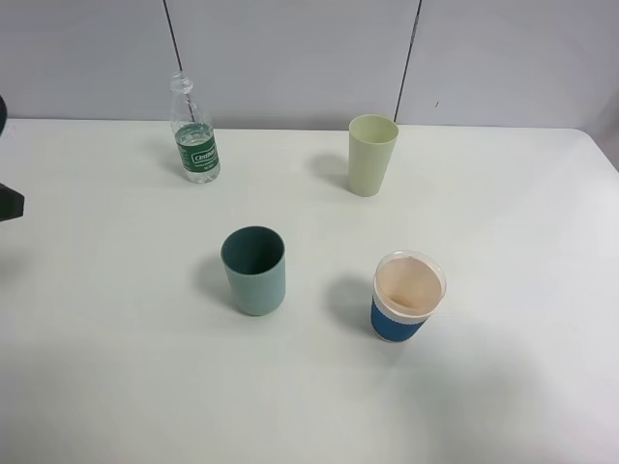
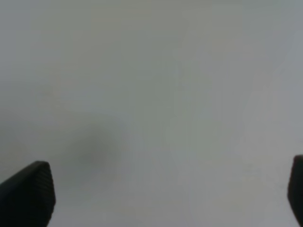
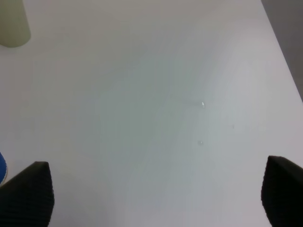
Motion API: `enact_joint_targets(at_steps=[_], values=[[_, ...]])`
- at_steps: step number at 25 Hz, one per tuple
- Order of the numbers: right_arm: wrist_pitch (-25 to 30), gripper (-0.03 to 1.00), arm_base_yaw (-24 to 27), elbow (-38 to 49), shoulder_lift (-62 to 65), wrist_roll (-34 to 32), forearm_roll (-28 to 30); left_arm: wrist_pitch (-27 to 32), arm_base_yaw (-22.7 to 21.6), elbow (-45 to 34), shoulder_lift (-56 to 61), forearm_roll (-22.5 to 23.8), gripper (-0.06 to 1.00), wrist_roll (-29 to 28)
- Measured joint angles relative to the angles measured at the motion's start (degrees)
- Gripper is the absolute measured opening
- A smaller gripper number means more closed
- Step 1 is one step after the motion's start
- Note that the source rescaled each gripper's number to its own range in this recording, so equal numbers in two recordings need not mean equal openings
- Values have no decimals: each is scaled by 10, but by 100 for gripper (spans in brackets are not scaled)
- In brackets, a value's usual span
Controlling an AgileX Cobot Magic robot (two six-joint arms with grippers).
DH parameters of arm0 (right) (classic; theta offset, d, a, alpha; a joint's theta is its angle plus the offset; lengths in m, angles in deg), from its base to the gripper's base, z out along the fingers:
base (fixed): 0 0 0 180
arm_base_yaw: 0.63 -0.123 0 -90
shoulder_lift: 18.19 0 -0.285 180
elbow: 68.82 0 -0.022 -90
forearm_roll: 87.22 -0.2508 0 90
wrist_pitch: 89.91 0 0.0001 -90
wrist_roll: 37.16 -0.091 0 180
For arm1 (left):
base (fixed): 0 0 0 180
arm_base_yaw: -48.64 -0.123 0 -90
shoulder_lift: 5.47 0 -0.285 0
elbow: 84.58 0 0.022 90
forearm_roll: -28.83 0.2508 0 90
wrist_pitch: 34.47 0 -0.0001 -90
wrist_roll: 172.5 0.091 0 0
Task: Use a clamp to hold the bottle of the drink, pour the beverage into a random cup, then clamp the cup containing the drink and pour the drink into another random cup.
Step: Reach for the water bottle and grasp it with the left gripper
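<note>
In the exterior high view a clear drink bottle with a green label stands upright at the back left of the white table. A pale green cup stands at the back middle. A teal cup stands in the middle. A paper cup with a blue sleeve stands to its right. My left gripper is open and empty over bare table. My right gripper is open and empty; its view shows the pale green cup's base and a sliver of the blue cup.
A dark part of the left arm shows at the left edge of the exterior view. The right arm is out of that view. The table's right edge runs close to my right gripper. A grey panelled wall stands behind the table.
</note>
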Motion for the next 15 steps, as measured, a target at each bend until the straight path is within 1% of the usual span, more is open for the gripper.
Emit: enact_joint_targets(at_steps=[3,8,15], values=[[0,67,0,0,0,0,0,-31,0,0,-44,2,100,7],[0,67,0,0,0,0,0,-93,1,0,-109,18,100,9],[0,67,0,0,0,0,0,-184,36,0,-180,27,100,7]])
